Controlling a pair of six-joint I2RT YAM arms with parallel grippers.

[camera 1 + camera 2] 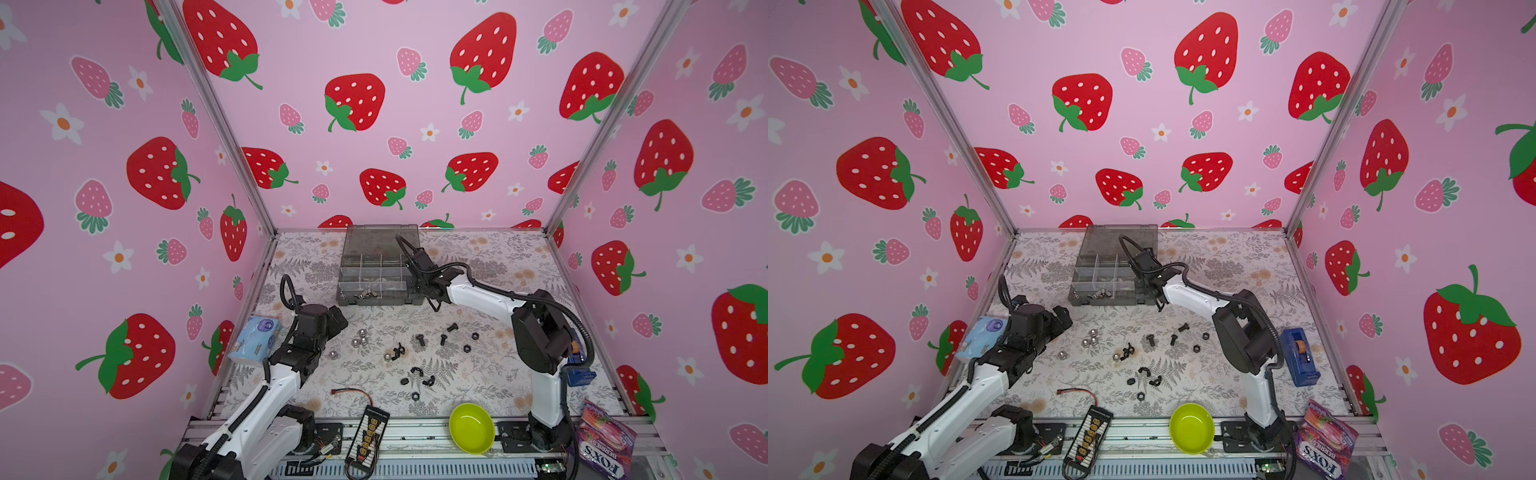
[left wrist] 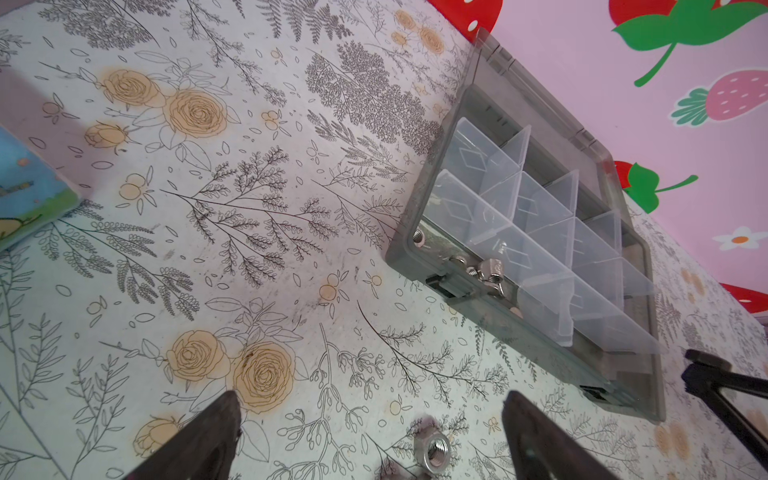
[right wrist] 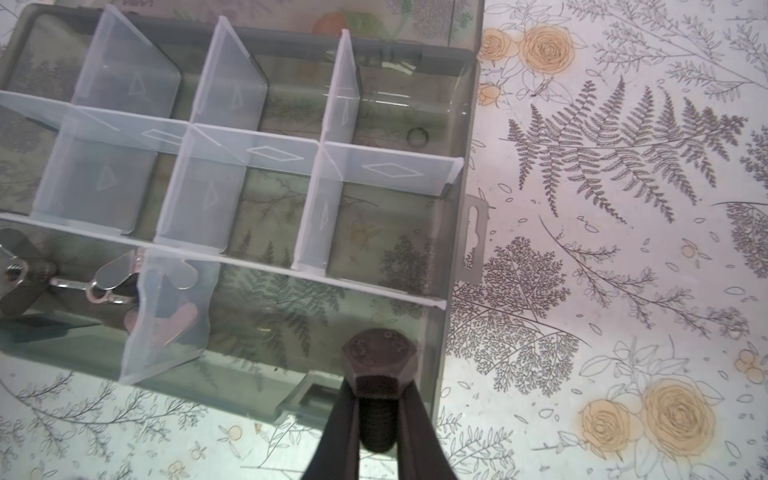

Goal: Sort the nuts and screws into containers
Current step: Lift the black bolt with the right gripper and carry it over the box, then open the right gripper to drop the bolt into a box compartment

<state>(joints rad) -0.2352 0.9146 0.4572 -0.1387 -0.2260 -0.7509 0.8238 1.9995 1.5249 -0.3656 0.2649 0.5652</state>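
Delivery of one screw is the step in hand. Right gripper (image 3: 376, 401) has its jaws pressed narrow on the shank of a black screw (image 3: 380, 361), head forward, over the front right corner of the organizer box (image 3: 232, 386), which stands at the far edge of the table (image 1: 490, 374). That front compartment looks empty; silver wing nuts (image 3: 104, 284) lie in the front left one. Next move, I judge: slightly more forward, then part the jaws so the screw falls inside the wall. Left gripper (image 2: 370, 401) is spread wide and empty above a silver nut (image 2: 432, 451), toward the table's left side. Other screws (image 1: 420, 340) and black nuts (image 1: 475, 336) lie loose in the table's middle.
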